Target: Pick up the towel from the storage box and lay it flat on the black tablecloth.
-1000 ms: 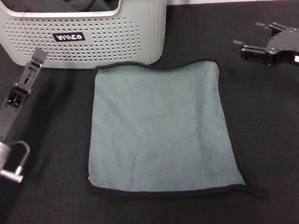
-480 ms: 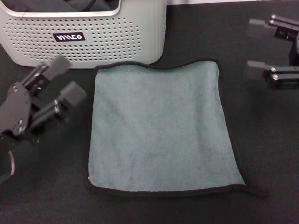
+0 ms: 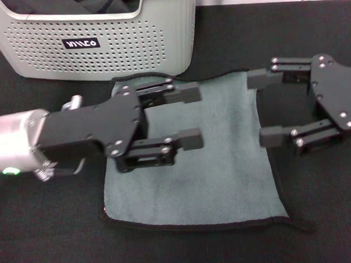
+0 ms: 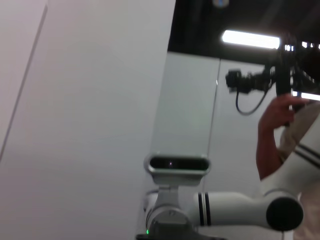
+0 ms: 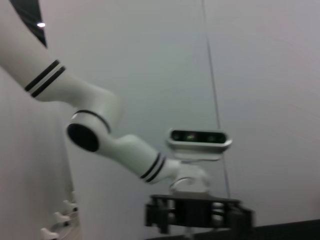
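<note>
The towel [image 3: 224, 170] lies spread flat, grey-green side up, on the black tablecloth [image 3: 52, 236], just in front of the storage box [image 3: 114, 52]. My left gripper [image 3: 198, 116] is open and empty, raised high over the towel's left half with its fingers pointing right. My right gripper [image 3: 256, 107] is open and empty, raised over the towel's right edge with its fingers pointing left. The two grippers face each other and hide part of the towel. Neither touches it.
A dark cloth bundle [image 3: 94, 4] lies inside the storage box at the back left. Both wrist views point upward at walls and at the opposite arm with its wrist camera [image 4: 176, 165] [image 5: 197, 137]. A person [image 4: 280, 130] stands in the left wrist view.
Both grippers have risen from the table's sides, swung inward over the towel and turned to face each other. The towel and the box have not moved.
</note>
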Controlling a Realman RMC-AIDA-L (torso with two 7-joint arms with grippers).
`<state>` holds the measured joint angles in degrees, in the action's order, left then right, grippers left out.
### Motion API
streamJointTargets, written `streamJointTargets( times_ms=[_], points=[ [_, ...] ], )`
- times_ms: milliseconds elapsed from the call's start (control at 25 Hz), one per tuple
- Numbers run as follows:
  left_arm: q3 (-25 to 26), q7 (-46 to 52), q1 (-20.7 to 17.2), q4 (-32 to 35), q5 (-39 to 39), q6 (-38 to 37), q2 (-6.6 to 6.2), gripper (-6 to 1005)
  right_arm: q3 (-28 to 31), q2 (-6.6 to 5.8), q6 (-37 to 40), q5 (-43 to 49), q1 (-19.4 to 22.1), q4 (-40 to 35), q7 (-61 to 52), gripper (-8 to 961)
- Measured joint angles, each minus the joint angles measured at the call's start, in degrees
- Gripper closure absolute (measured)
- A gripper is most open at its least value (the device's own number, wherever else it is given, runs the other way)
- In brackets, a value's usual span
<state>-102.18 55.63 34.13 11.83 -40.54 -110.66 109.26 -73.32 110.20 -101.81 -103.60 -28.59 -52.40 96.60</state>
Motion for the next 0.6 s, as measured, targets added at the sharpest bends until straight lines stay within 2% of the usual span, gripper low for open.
streamJointTargets(
  times_ms=[160,280,600],
  points=[
    [0.3,1.5,3.0,0.5,-1.1,2.6,0.17,303,-1.7,0.03,-0.1,0.0,-0.5,0.0,0.0,81],
    [0.3,1.6,3.9,0.5,-1.1,3.1,0.24,303,-1.9,0.1,-0.1,0.1,-0.4,0.4,0.1,81],
    [1.8,3.2,3.3,1.3,-1.0,4.1,-0.19,302,-1.5,0.1,0.0,0.5,0.2,0.5,0.6,81]
  ],
)
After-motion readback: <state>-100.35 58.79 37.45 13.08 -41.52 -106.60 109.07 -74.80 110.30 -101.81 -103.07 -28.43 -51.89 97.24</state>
